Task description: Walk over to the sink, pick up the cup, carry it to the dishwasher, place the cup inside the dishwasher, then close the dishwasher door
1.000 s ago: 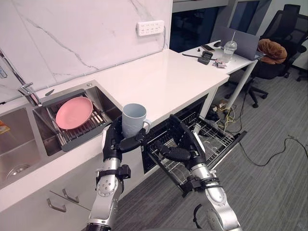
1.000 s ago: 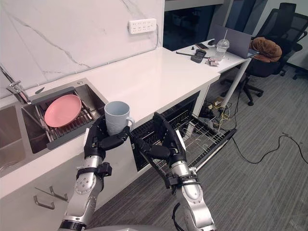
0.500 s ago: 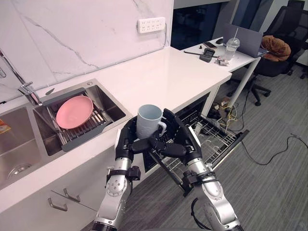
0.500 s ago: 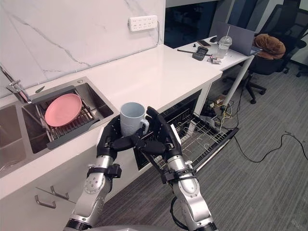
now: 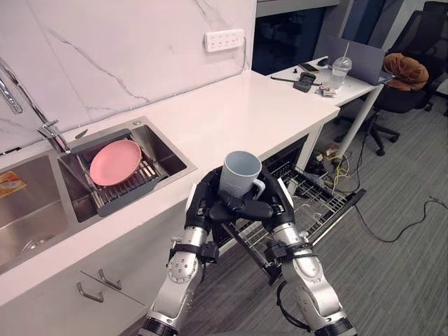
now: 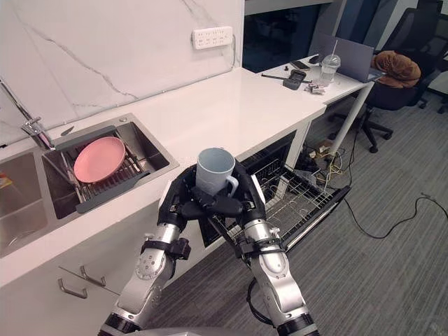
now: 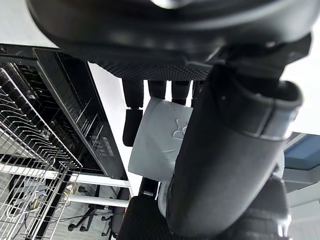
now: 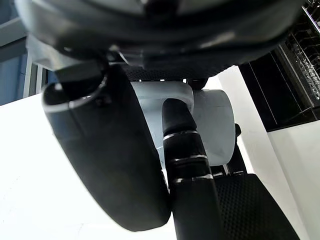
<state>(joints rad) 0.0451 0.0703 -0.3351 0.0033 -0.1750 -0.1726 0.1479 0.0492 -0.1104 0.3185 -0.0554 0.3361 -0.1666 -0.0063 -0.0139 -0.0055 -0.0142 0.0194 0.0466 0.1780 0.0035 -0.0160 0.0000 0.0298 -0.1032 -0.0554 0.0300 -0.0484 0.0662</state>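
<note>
The only print in sight was on a small orange item [image 5: 10,184] lying in the far-left basin, too small to read, and a faint raised mark on the side of the cup [image 5: 240,173] in the left wrist view, also unreadable. The pale blue cup stood upright in the air, mouth up, just in front of the counter [image 5: 238,112] edge and above the open dishwasher [image 5: 294,155]. Its handle pointed right. The left hand [image 5: 203,206] was curled round it from the left, fingers behind the wall and thumb across the front. The right hand [image 5: 278,203] was still spread open beside it on the right, with its thumb and a finger lying over the lower wall under the handle. The two hands touched each other there and hid the bottom of the cup. They also covered the near-left part of the pulled-out wire basket [image 5: 323,201], so what lay in that corner could not be told. A second before, the left hand alone had held the cup nearer the sink [image 5: 164,150], and the right hand had hung spread and apart over the basket. Since then the cup had travelled right, and the right hand had come in but not yet closed on it. The whole view had shifted with the head. The pink plate [image 5: 115,152] leaned in the grey drying rack [image 5: 133,194] in the sink as before
</note>
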